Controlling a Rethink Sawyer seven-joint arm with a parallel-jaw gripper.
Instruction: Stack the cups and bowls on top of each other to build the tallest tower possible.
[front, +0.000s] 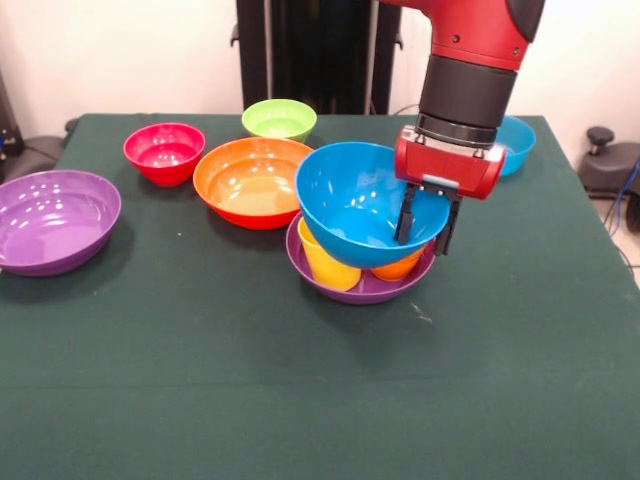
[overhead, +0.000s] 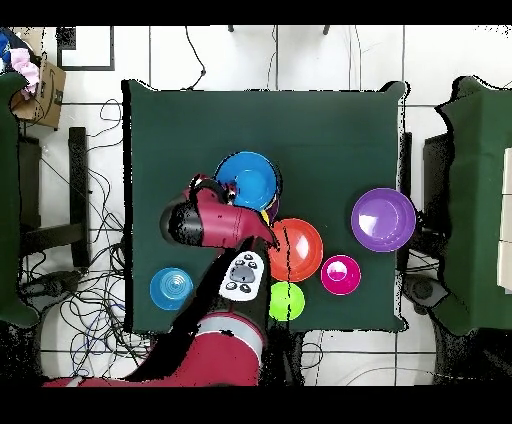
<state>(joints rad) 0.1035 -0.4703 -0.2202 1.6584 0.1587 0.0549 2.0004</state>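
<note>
The large blue bowl (front: 358, 203) is taken as the landmark. In the front view it is seen tilted, its opening turned toward the camera, resting on a yellow cup (front: 325, 262) and an orange cup (front: 398, 267) that stand inside a purple bowl (front: 362, 288) beneath it. Only the lower parts of the two cups are shown; their rims are hidden by the blue bowl, and the orange cup is mostly covered. Of the purple bowl under the stack, only the front rim and wall are visible.

The gripper (front: 426, 222) is seen at the blue bowl's right rim, with its two dark fingers open astride that rim, one inside the bowl and one outside it. The fingertip on the outer side is in plain view just right of the bowl's wall. In the overhead view the gripper itself is concealed under the red arm (overhead: 215, 222), and the blue bowl (overhead: 247, 181) is partly covered by that arm.

Just left of the blue bowl, the large orange bowl (front: 252, 181) is set upright, its right edge overlapped by the blue bowl. Beyond it stand the small red bowl (front: 164, 152) and the small light green bowl (front: 279, 119). A second purple bowl (front: 55, 220) lies well apart to the left, near the table's edge. Behind the arm, to the right of the blue bowl, a small blue bowl (front: 518, 143) is shown only in part, the rest blocked by the robot's wrist. All stand on the green table (front: 300, 400).
</note>
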